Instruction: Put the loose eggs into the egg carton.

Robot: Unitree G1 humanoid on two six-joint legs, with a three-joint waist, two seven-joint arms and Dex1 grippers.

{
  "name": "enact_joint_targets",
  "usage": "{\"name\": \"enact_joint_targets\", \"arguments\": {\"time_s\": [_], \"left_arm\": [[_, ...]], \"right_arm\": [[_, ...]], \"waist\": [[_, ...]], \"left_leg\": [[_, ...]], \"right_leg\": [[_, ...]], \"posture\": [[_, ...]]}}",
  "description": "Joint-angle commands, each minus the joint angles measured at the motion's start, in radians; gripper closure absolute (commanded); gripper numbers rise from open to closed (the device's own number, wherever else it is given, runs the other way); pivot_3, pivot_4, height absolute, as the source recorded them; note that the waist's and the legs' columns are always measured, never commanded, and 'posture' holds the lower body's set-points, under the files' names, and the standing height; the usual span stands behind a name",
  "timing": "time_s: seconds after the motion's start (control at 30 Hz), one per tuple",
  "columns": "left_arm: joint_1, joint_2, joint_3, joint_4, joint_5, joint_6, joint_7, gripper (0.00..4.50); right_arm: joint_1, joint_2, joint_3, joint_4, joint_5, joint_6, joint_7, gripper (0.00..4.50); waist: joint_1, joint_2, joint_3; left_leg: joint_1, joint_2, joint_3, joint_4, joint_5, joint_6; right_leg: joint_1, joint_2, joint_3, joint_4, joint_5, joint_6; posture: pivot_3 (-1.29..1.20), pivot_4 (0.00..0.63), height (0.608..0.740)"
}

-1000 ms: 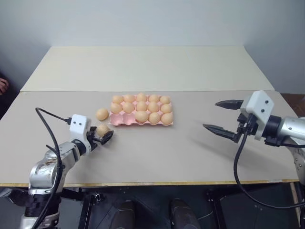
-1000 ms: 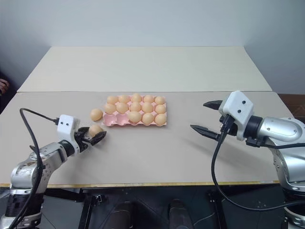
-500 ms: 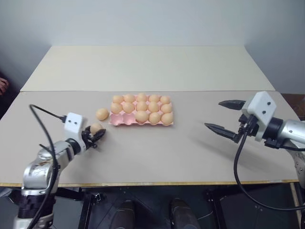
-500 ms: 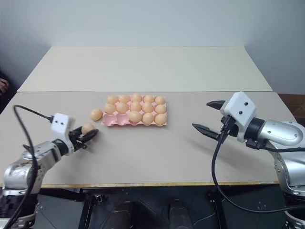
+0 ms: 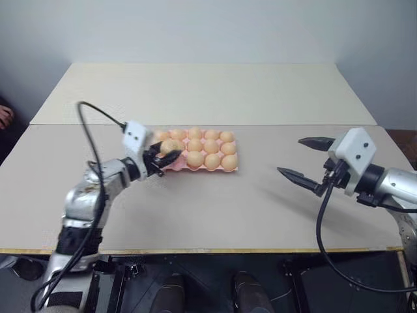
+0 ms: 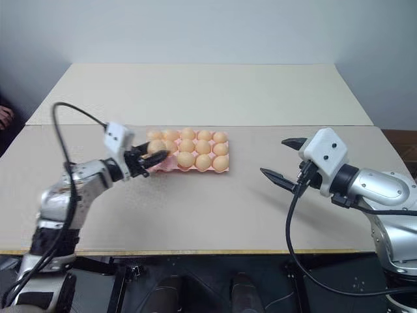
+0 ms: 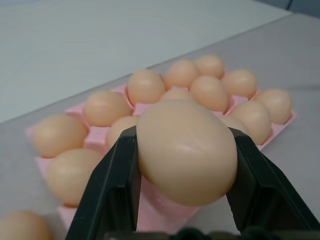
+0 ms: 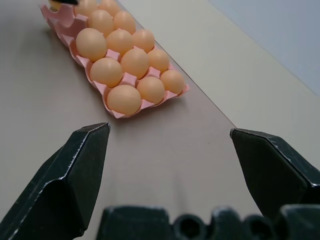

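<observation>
- Both arms are rounded silver-grey metal with black joint bands.
- Each wrist carries a white boxy block with small dark dots.
- A black cable loops from each block down along its arm.
- The left end effector [image 5: 161, 158] and right end effector [image 5: 303, 160] each have two black, tapering, pointed fingers.

egg [image 7: 186, 150]: smooth, matt shell | egg carton [image 7: 165, 202]: matt moulded pulp | table [image 5: 215, 208]: matt, smooth
</observation>
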Motion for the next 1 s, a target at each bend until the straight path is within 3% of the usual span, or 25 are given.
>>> {"name": "enact_joint_targets", "arguments": {"time_s": [0.03, 0.17, 0.33, 0.63, 0.77, 1.0], "left_arm": [[-0.025, 0.009, 0.005, 0.013, 0.014, -0.032, -0.036, 1.23], [-0.018, 0.009, 0.024, 0.005, 0.008, -0.049, -0.059, 0.02], [-0.022, 0.043, 0.097, -0.011, -0.012, -0.069, -0.072, 0.02], [0.177, 0.303, 0.37, -0.091, -0.164, -0.062, -0.302, 0.02], [0.335, 0.344, 0.467, -0.174, -0.214, -0.067, -0.387, 0.02], [0.48, 0.321, 0.569, -0.261, -0.231, -0.047, -0.313, 0.02]], "right_arm": [[0.01, -0.002, -0.055, -0.05, 0.018, 0.007, -0.027, 0.0], [0.031, -0.001, -0.075, -0.064, 0.021, 0.014, -0.044, 0.0], [0.035, -0.001, -0.083, -0.06, 0.024, 0.011, -0.051, 0.0], [-0.009, -0.015, -0.036, 0.049, 0.018, -0.054, 0.03, 0.0], [-0.053, -0.014, -0.009, 0.1, 0.039, -0.085, 0.097, 0.0], [-0.08, -0.009, 0.003, 0.123, 0.087, -0.092, 0.182, 0.0]], "waist": [[-0.003, 0.0, 0.0], [0.001, 0.0, 0.0], [0.0, 0.0, 0.0], [-0.018, 0.0, 0.0], [-0.017, 0.0, 0.0], [-0.013, 0.0, 0.0]], "left_leg": [[-0.001, 0.0, 0.0, 0.0, 0.0, 0.0], [-0.002, 0.0, 0.0, 0.001, 0.0, 0.0], [-0.001, 0.0, 0.0, 0.001, 0.0, 0.0], [-0.001, 0.001, 0.0, 0.001, 0.0, 0.0], [0.0, 0.001, 0.0, 0.001, 0.0, 0.0], [0.0, 0.001, 0.0, 0.001, 0.0, 0.0]], "right_leg": [[-0.001, 0.0, 0.0, 0.0, 0.0, 0.0], [-0.002, 0.0, 0.0, 0.0, 0.0, 0.0], [-0.001, 0.0, 0.0, 0.001, 0.0, 0.0], [-0.001, 0.0, 0.0, 0.001, 0.0, 0.0], [-0.001, 0.0, 0.0, 0.0, 0.0, 0.0], [-0.001, 0.0, 0.0, 0.0, 0.0, 0.0]], "posture": [[0.0, 0.15, 0.74], [0.0, 0.15, 0.74], [0.0, 0.15, 0.74], [0.0, 0.15, 0.74], [0.0, 0.15, 0.74], [0.0, 0.15, 0.74]]}}
